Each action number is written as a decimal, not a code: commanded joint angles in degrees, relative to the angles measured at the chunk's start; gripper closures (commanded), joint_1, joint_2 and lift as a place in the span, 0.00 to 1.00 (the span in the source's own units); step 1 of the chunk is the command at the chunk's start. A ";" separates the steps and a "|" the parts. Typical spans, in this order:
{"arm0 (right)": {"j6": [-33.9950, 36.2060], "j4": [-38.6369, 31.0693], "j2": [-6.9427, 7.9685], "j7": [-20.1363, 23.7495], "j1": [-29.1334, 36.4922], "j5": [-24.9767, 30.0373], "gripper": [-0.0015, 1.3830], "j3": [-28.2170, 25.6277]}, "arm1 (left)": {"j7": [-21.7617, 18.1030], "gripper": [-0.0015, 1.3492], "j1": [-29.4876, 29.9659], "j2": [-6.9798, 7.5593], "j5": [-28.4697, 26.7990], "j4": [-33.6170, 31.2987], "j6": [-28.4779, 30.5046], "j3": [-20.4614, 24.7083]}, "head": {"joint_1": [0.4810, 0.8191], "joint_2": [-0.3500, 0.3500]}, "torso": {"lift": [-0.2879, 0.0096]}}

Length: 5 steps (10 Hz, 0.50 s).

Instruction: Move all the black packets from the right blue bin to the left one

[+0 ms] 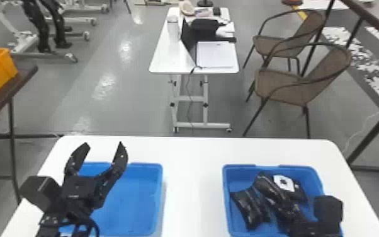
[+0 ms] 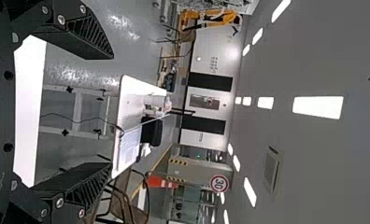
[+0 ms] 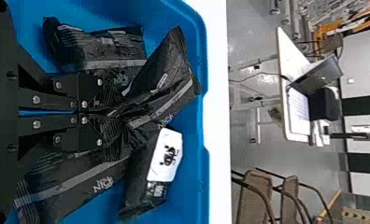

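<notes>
The right hand [image 1: 292, 214] reaches down into the right blue bin [image 1: 226, 201], its fingers together, clamped on a black packet [image 3: 174, 84] and bunching the film into creases. That packet's far end comes close to the far wall. One packet [image 1: 248, 205] lies just left of it, another packet [image 3: 80, 182] to the near right, and a packet with a white label [image 1: 299, 190] to the far right, leaving little room around the fingers. All are soft, glossy, wrinkled pouches; the bin is smooth plastic with rounded corners. A broad strip of the white surface [image 1: 192, 189] separates it from the left blue bin [image 1: 160, 198]. Over that bin's left part is the left hand [image 1: 104, 146], fingers wide apart and aimed at the far side.
</notes>
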 commanded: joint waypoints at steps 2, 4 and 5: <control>-0.89 -11.55 -0.04 -0.83 4.52 3.37 0.82 -0.29 | 0.13 0.16 0.04 -0.56 0.24 -0.76 0.29 0.66 | 0.63 0.54 | 0.97; -3.52 -14.27 -3.11 -0.48 0.22 6.53 0.82 4.90 | 0.13 0.16 -0.22 -0.56 3.84 -4.01 10.23 1.71 | 0.63 0.56 | 0.97; -4.23 -11.55 -4.70 -0.13 -4.71 7.32 0.82 8.50 | 0.13 0.16 -0.66 -0.56 6.04 -5.68 14.53 1.80 | 0.63 0.59 | 0.97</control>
